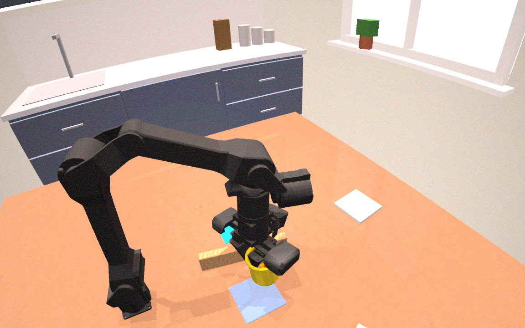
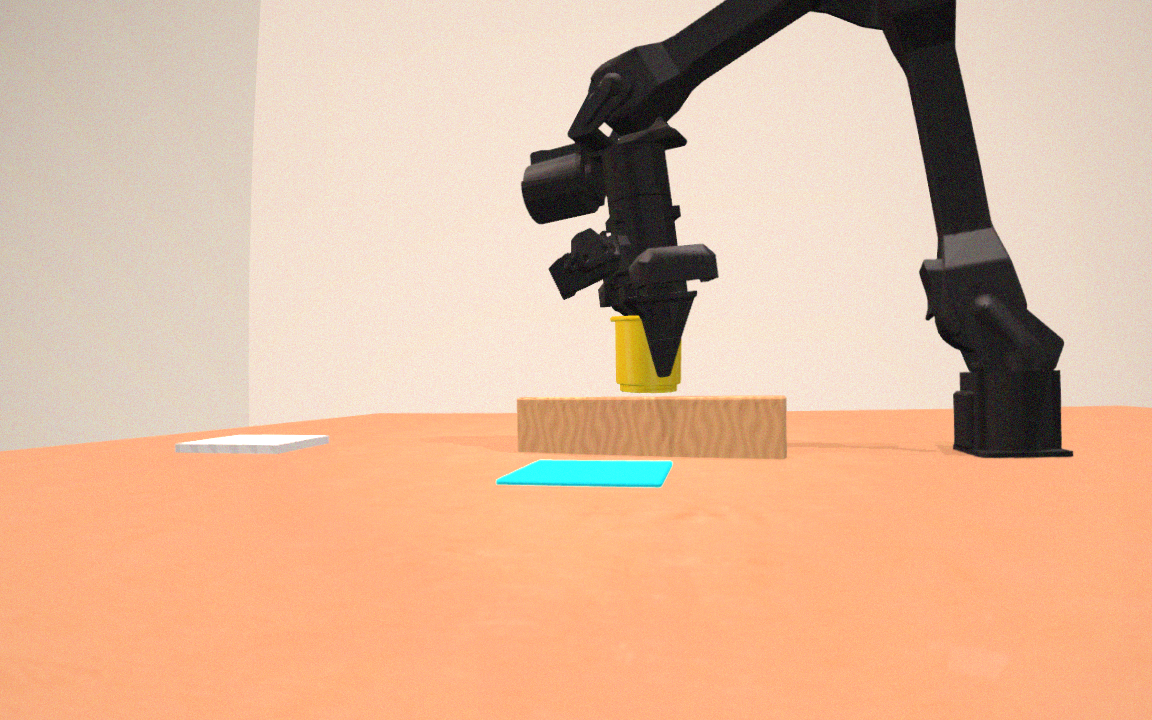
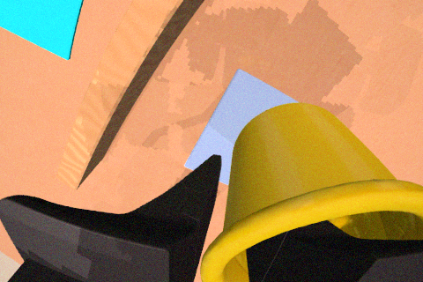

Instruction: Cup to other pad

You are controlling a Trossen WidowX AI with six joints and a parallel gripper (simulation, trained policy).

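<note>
Yellow was the cup [image 1: 264, 277] [image 2: 629, 353] [image 3: 300, 154], and it hung in the air near the middle of the top view, almost upright. The gripper [image 1: 253, 257] [image 2: 662, 368] [image 3: 231, 165] was closed on its wall, with one finger inside the rim and the other outside. Some marbles [image 1: 261, 267] showed within the cup. Below, the pale blue pad [image 1: 258, 305] [image 3: 238, 101] lay at the lower centre of the top view, apart from the cup bottom. In the exterior view, the cup bottom appeared a little above the upper edge of the wooden bar [image 1: 219, 261] [image 2: 652, 428] [image 3: 119, 53], which stood between the two pads. Beyond the bar lay the cyan pad [image 1: 227, 234] [image 2: 584, 473] [image 3: 40, 4], at upper left of the wrist view. A white tile [image 1: 358, 206] [image 2: 249, 444] lay well apart, right of centre in the top view, with open room between it and the bar.
</note>
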